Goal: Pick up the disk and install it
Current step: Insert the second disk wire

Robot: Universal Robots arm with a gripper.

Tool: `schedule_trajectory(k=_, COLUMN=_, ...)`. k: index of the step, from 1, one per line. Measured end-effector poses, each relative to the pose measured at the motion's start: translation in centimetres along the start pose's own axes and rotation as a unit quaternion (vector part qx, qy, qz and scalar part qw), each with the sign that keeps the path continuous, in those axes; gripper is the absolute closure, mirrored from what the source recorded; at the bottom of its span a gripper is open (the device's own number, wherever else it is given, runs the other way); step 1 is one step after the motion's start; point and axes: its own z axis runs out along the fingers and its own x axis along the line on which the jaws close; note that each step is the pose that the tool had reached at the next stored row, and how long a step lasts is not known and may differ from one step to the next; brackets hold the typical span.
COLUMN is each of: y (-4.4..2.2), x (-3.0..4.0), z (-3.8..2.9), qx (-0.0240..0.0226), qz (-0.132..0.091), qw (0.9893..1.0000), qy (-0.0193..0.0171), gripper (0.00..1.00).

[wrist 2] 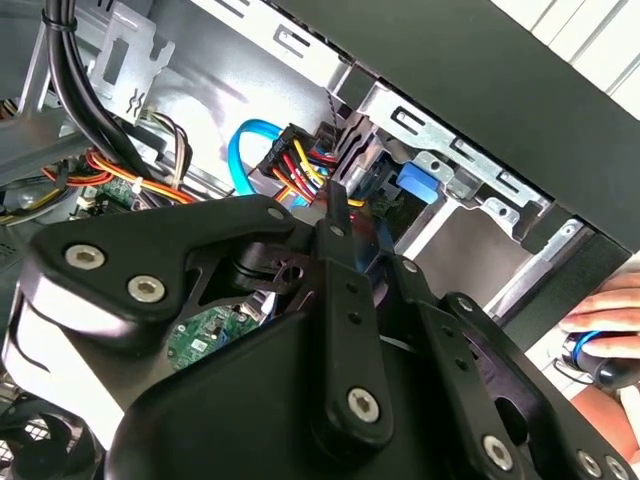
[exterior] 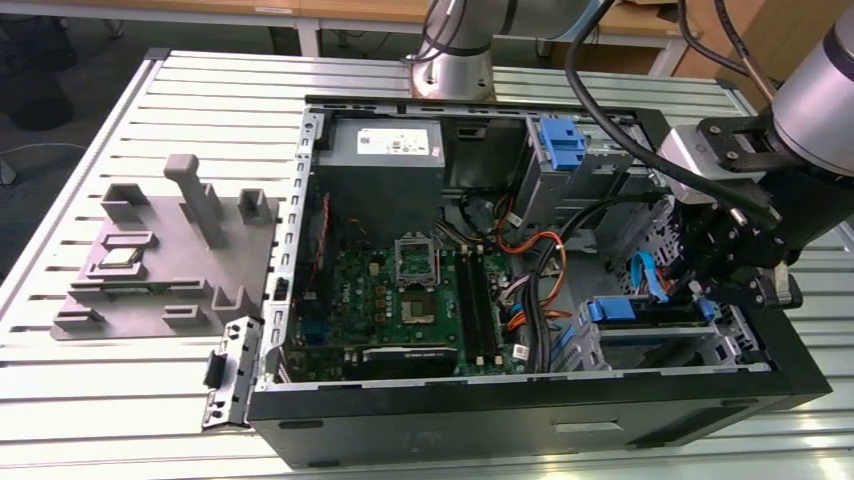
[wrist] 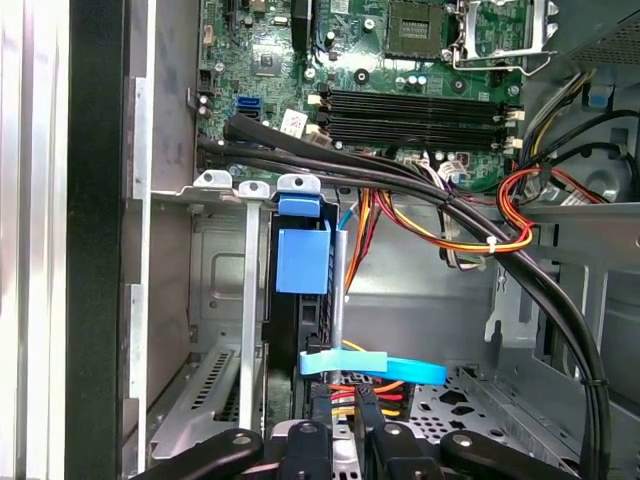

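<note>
Your gripper [wrist: 335, 440] has its fingers pinched on the edge of the disk [wrist: 318, 300], which stands on edge in the drive bay [wrist: 215, 300] of the computer case [exterior: 534, 410]. In the first wrist view its blue carrier sits just below the bay's rim beside the motherboard [wrist: 420, 60]. You look near the end: the disk seems mostly slid in, with release left, though I can't confirm it is fully seated.

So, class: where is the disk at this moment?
The disk sits in the metal drive cage at the exterior view's right of the open computer case, beside the motherboard, with the gripper right above it.
</note>
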Motion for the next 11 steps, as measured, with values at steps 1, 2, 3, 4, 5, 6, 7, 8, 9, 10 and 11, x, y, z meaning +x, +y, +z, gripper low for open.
schedule_trajectory(k=1, y=0.00, x=0.00, z=0.01, qx=0.0000, qz=0.000, qw=1.0000, qy=0.0000, gripper=0.76)
schedule_trajectory(k=2, y=0.00, x=0.00, z=0.03, qx=0.0000, qz=0.000, qw=1.0000, qy=-0.0002, gripper=0.76)
schedule_trajectory(k=3, y=0.00, x=0.01, z=0.05, qx=0.0000, qz=0.000, qw=1.0000, qy=-0.0003, gripper=0.76)
schedule_trajectory(k=4, y=-0.04, x=0.01, z=0.10, qx=0.0000, qz=0.000, qw=1.0000, qy=-0.0004, gripper=0.76)
schedule_trajectory(k=5, y=-0.09, x=0.02, z=0.14, qx=0.0000, qz=0.000, qw=1.0000, qy=-0.0004, gripper=0.76)
schedule_trajectory(k=6, y=-0.13, x=0.02, z=0.17, qx=0.0000, qz=0.000, qw=1.0000, qy=-0.0004, gripper=0.76)
schedule_trajectory(k=7, y=-0.15, x=0.02, z=0.19, qx=0.0000, qz=0.000, qw=1.0000, qy=-0.0003, gripper=0.76)
schedule_trajectory(k=8, y=-0.16, x=0.02, z=0.21, qx=0.0000, qz=0.000, qw=1.0000, qy=-0.0002, gripper=0.76)
schedule_trajectory(k=9, y=-0.16, x=0.02, z=0.21, qx=0.0000, qz=0.000, qw=1.0000, qy=-0.0003, gripper=0.76)
schedule_trajectory(k=10, y=-0.17, x=0.02, z=0.23, qx=0.0000, qz=0.000, qw=1.0000, qy=-0.0003, gripper=0.76)
schedule_trajectory(k=11, y=-0.17, x=0.03, z=0.23, qx=0.0000, qz=0.000, qw=1.0000, qy=-0.0004, gripper=0.76)
